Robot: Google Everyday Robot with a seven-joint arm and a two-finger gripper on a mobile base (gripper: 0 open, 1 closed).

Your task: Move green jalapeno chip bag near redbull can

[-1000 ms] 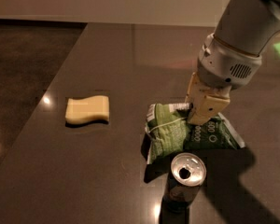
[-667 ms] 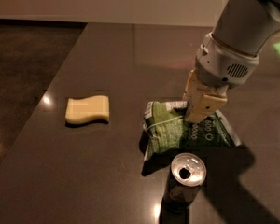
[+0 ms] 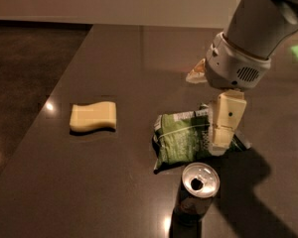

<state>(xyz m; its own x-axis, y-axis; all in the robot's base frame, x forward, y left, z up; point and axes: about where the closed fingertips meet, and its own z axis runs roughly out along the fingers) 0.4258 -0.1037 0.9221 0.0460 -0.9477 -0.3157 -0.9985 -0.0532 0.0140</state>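
- counter: dark, glossy flat slab. its left edge runs diagonally from the far side down toward the near-left corner, with darker floor beyond it.
- green jalapeno chip bag: crinkled light-and-dark green foil snack bag with white markings. it lies flat on the right half of the counter, toward the near side and well in from the left edge.
- redbull can: small, slim, dark metal drink can with a shiny silver top and an open pull-tab hole. it stands upright just on the near side of the bag, its top almost meeting the bag's near edge. whether the two touch cannot be told.
- sponge: pale yellow, wavy-edged block lying flat toward the left edge of the counter, well apart from bag and can.
- end effector: beige part hanging below the white-and-grey arm, which reaches in from the far-right corner. it is down at the right end of the bag and overlaps it. it is fully open, and it does not have hold of the bag.
- task status (a judgement): the bag lies just beside the can, so the placement looks essentially met. what seems left is to lift clear without dragging the bag or tipping the can.
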